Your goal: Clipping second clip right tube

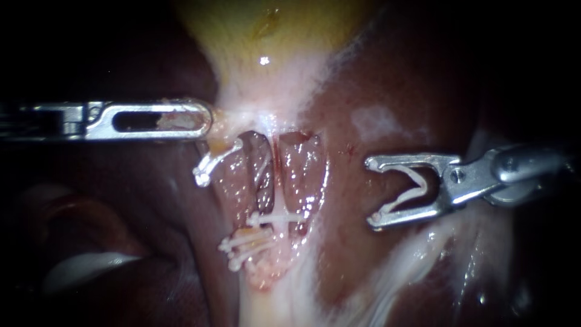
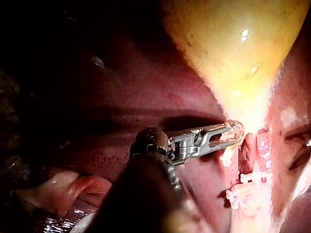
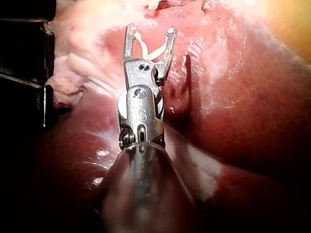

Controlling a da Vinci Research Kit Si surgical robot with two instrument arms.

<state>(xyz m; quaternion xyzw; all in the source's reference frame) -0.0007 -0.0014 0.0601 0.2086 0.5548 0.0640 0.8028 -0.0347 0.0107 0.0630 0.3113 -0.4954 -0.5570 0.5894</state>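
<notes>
Your left instrument (image 1: 204, 119) comes in level from the left edge of the frame. Its slotted jaws are clamped on pale tissue at the neck of the gallbladder (image 1: 266, 36), the yellow body filling the upper centre.

Below that grip the tissue opens into a window at the centre of the frame, where two reddish strands run side by side: the left tube (image 1: 261, 175) and the right tube (image 1: 302, 175). A white seated clip (image 1: 278, 217) lies crosswise low on the right tube. A pair of clips (image 1: 245, 247) sits just below and left of it. An upper clip (image 1: 213, 162) hangs at the window's upper left, under your left jaws.

Your right instrument (image 1: 370, 192) enters from the right edge. Its jaws stand wide yet grasp a loaded clip (image 1: 408, 188), one leg seated against each jaw. They hover over the liver (image 1: 363, 272), mouth turned toward the right tube but well apart from it, at centre right.

The liver's surface is dark red, wet and glinting. White strands of tissue (image 1: 393, 266) trail toward the lower right. Around the lit field the frame falls to black.

In the right wrist view a black block (image 3: 24, 73) stands beside the instrument; you cannot tell what it is. In the left wrist view a pink fold (image 2: 68, 189) lies beside the shaft.
</notes>
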